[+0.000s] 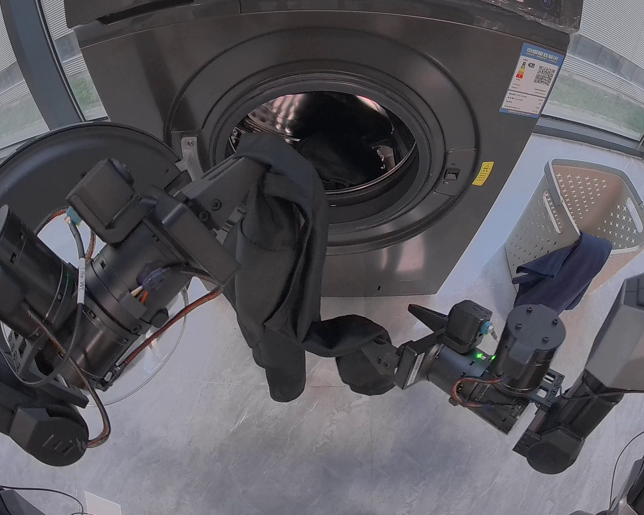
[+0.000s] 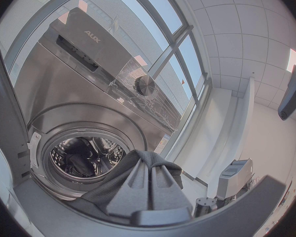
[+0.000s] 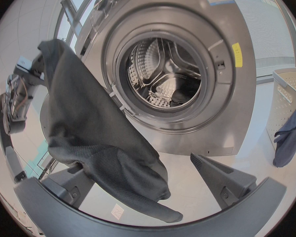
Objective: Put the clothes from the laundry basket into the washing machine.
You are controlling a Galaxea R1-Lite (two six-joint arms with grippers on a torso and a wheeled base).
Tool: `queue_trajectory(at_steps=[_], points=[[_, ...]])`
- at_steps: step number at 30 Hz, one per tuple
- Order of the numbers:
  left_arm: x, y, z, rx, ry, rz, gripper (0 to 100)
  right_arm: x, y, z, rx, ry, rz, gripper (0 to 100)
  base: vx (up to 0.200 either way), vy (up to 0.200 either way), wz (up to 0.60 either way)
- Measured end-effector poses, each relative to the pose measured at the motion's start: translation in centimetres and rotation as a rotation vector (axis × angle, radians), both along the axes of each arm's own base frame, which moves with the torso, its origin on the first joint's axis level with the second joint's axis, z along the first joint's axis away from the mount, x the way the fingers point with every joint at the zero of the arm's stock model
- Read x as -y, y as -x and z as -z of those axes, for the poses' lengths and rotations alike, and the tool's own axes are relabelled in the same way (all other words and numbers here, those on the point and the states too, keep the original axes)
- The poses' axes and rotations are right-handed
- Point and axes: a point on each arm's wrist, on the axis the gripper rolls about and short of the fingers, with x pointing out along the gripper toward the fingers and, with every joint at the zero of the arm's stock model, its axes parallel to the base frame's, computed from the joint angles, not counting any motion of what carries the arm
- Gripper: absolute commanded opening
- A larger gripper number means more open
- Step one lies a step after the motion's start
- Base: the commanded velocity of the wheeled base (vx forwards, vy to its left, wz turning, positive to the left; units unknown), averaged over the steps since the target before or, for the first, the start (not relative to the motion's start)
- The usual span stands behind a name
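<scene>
Left gripper [image 2: 151, 168] is clamped, its 2 fingers pressed together on a black garment [image 1: 283, 252], held up just in front of the open porthole of the washing machine [image 1: 379, 59]. The cloth hangs down and drapes over 1 finger of the right gripper [image 1: 397, 341], which is spread wide, low near the floor [image 1: 265, 452]. Dark clothes lie inside the drum [image 1: 336, 144]. The round door [image 1: 57, 159] stands open on the robot's left. A pale perforated laundry basket [image 1: 587, 198] sits right of the machine, with a navy cloth [image 1: 565, 270] over its rim. The floor is pale grey and glossy, and tall windows [image 1: 615, 87] stand behind.
</scene>
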Motion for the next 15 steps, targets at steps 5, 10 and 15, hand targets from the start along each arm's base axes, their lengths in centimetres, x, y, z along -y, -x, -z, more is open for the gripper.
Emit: queue_trajectory(at_steps=[5, 10, 15], points=[[0.2, 0.0, -0.1, 0.003, 0.002, 0.008, 0, -1.6, -1.4, 1.1, 0.013, 0.011, -0.025, 100, 0.0, 0.0, 0.0], [0.3, 0.1, 0.0, 0.005, 0.002, 0.013, 0, -3.2, -2.9, 1.7, 0.05, 0.014, -0.055, 100, 0.0, 0.0, 0.0], [0.5, 0.2, 0.1, 0.002, -0.002, 0.024, 0, -5.1, -4.3, 2.1, 0.098, 0.004, -0.098, 100, 0.0, 0.0, 0.0]])
